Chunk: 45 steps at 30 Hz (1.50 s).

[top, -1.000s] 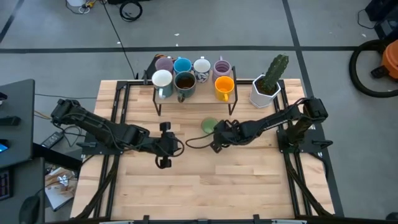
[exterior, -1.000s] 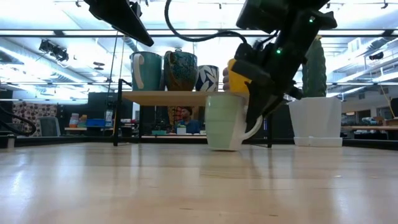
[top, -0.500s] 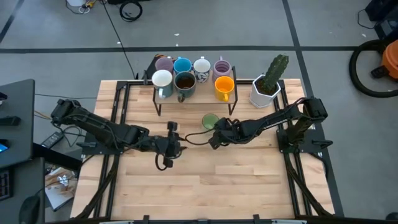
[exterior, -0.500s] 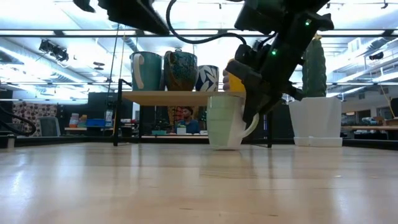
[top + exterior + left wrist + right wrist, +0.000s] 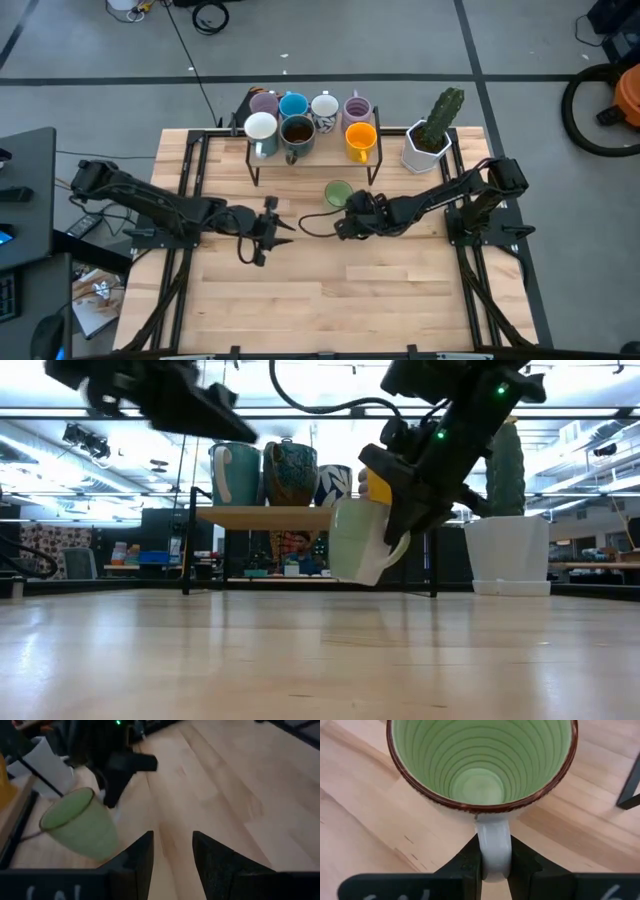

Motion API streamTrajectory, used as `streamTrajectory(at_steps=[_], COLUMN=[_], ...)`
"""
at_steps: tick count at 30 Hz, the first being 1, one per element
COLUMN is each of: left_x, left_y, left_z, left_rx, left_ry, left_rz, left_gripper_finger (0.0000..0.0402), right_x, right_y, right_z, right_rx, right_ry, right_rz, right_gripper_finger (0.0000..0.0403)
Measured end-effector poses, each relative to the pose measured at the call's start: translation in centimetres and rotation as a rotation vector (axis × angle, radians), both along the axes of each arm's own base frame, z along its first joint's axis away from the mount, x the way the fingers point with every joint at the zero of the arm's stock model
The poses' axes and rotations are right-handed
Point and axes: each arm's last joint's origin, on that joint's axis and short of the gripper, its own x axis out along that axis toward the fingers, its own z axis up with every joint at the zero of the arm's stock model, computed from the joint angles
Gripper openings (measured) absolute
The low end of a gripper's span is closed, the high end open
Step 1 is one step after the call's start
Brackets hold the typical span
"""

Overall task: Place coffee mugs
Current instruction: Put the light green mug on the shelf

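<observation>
A green mug (image 5: pixel 338 193) with a brown rim (image 5: pixel 482 760) hangs tilted just above the table, in front of the low shelf (image 5: pixel 312 152). My right gripper (image 5: pixel 352 208) is shut on it. On the shelf stand several other mugs, among them an orange one (image 5: pixel 360 135), a dark brown one (image 5: pixel 297 130) and a white one (image 5: pixel 260 127). To the left of the green mug (image 5: pixel 80 827), my left gripper (image 5: pixel 288 223) points toward it. It is open, with nothing between its fingers (image 5: pixel 142 852). My right gripper pinches the green mug's pale handle (image 5: pixel 493 845) between its two fingers. The fingers (image 5: pixel 405 525) come from the table's right side, slanting down, one on each side of the handle loop. The mug is tipped, with its base (image 5: pixel 352 580) a little clear of the table.
A white faceted pot with a green cactus (image 5: pixel 430 135) stands at the far right, beside the shelf. The shelf's black legs (image 5: pixel 372 175) stand just behind the green mug. Bare wood (image 5: pixel 340 290) stretches along the near half of the table.
My right gripper has rolled and lifted the green mug, which stood upright on the table and now hangs tipped just above it. My left gripper has sunk and swung from pointing steeply down to pointing toward the table's right, at the mug, still open.
</observation>
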Motion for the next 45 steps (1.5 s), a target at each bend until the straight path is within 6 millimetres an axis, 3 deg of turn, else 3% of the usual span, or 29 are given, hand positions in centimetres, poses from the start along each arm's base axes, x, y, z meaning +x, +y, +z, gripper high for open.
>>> streamTrajectory(at_steps=[6,12,18,28,35,45], left_x=[-3.5,-7.1,-9.1,-10.2,-10.3,-10.3], left_y=[0.7,1.5,2.1,2.5,2.5,2.4], left_z=[1.7,1.3,0.7,-2.6,-2.7,-2.7], left_rx=[-0.071,-0.141,-0.171,-0.224,-0.178,-0.21], left_ry=[-0.099,-0.186,-0.261,-0.361,-0.365,-0.36], left_rz=[0.029,0.045,0.075,0.1,0.097,0.084], left_gripper_finger=[0.0141,0.0141,0.0141,0.0141,0.0141,0.0141], right_x=[0.8,2.0,3.5,6.4,7.7,7.1], right_y=[-0.4,-0.4,0.0,0.8,1.7,-0.7], right_z=[1.1,3.7,6.2,8.9,10.3,12.0], right_rx=[0.051,0.005,-0.011,-0.077,-0.086,-0.152], right_ry=[-0.021,-0.083,-0.123,-0.049,-0.041,-0.061], right_rz=[-0.001,-0.036,-0.011,-0.096,-0.214,-0.363], right_gripper_finger=[0.0067,0.0066,0.0066,0.0066,0.0066,0.0066])
